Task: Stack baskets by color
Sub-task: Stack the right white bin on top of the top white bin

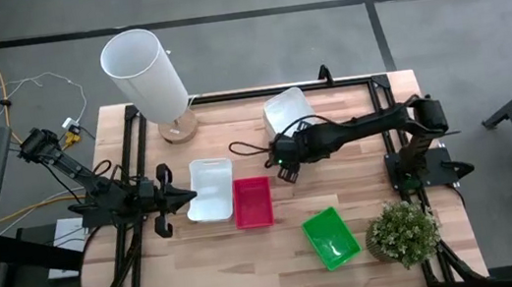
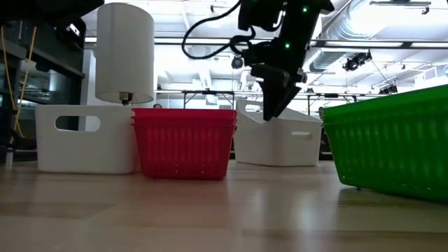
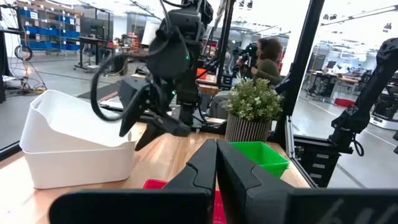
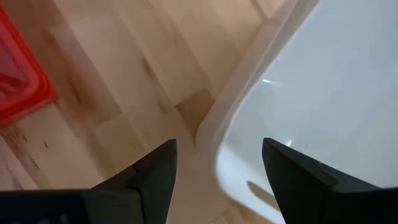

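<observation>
White, red and green baskets spread across the wooden table (image 1: 202, 260).
Right gripper (image 1: 282, 168), fingers spread and empty, hovers at the rear white basket's (image 1: 287, 110) corner, beyond the red stack (image 1: 253, 202) touching another white basket (image 1: 211, 189); green basket (image 1: 332, 238) near the plant (image 1: 404, 233); left gripper (image 1: 184, 199) clenched, empty.

Cut-off and hidden parts of the baskets

In the low view the green basket (image 2: 392, 143) is running out of the right edge, and the red baskets (image 2: 184, 143) are covering one end of the white basket (image 2: 87, 143) beside them. In the right wrist view only a corner of the far white basket (image 4: 323, 93) is showing, and the red basket (image 4: 18, 74) is leaving the frame. How many red baskets are nested is too small to tell in the high view.
</observation>
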### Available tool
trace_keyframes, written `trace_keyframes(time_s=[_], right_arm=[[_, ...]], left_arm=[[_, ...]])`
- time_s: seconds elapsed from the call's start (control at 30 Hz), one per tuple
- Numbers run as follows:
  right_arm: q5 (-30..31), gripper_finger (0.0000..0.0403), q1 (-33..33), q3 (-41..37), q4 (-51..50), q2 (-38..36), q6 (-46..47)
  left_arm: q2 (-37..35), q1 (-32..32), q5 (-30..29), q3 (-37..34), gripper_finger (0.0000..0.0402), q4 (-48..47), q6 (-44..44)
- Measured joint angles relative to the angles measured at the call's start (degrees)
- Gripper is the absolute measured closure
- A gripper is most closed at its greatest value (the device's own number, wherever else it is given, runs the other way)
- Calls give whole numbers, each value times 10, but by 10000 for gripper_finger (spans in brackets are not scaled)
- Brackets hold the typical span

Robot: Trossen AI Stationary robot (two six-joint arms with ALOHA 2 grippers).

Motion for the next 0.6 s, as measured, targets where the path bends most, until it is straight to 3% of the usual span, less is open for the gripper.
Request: trace_keyframes(time_s=[0.17, 0.6], right_arm=[[3, 202, -2, 0, -10, 11, 14], [-6, 363, -2, 1, -4, 9, 21]], left_arm=[[0, 0, -1, 0, 402, 0, 3], [0, 0, -2, 0, 402, 0, 6]])
